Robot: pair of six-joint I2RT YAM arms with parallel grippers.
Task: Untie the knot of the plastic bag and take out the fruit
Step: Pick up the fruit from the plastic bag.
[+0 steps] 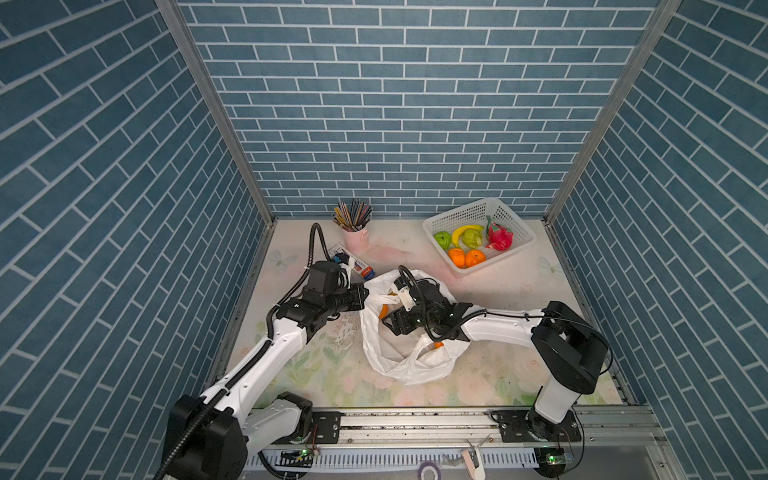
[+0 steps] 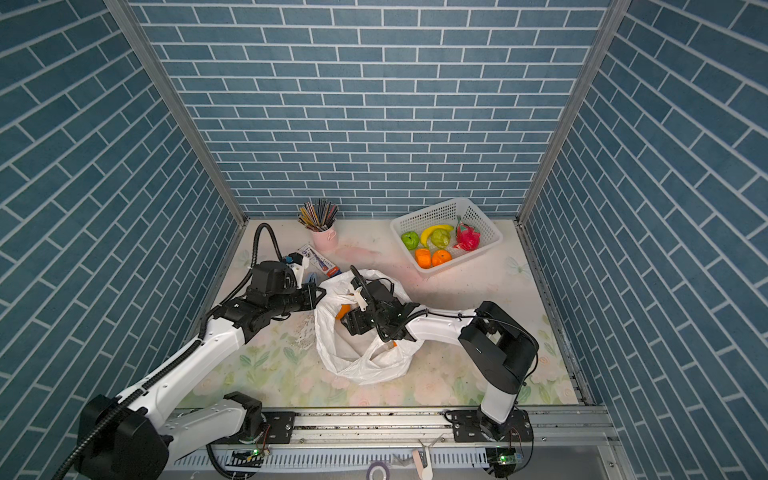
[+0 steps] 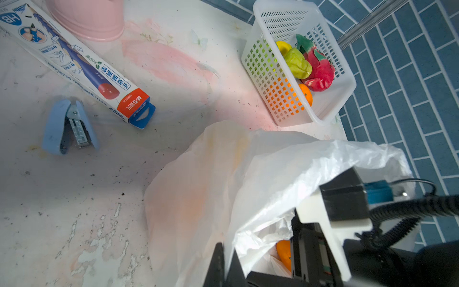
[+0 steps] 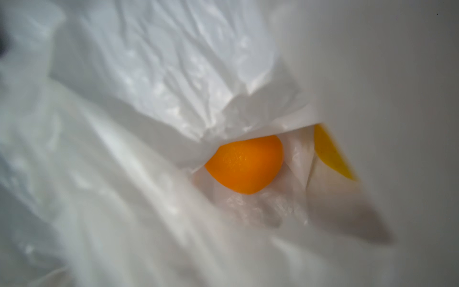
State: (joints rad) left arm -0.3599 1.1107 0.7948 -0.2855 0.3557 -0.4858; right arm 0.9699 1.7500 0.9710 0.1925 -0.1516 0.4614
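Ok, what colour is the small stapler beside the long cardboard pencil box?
Light blue; the small plastic stapler shows best in the left wrist view.

Soft, even light fills both top views, leaving only faint shadows on the table (image 1: 498, 374) around the plastic bag (image 1: 415, 365); the walls (image 1: 395, 104) stretch wide-angle toward the edges. Ahead of the right gripper (image 1: 386, 318) the orange (image 4: 244, 165) is fairly sharp, while film closest to that gripper blurs into dull white.

Translucent white plastic bag (image 1: 409, 365); orange fruit (image 4: 244, 164) and yellow fruit (image 4: 332, 156); white grid-perforated basket (image 1: 459, 212); blue walls (image 1: 415, 104) with white-lined brick pattern; pastel floral tabletop (image 1: 498, 374); pink cup (image 1: 355, 240); pale blue stapler (image 3: 67, 126); multicoloured pencils (image 1: 352, 214).
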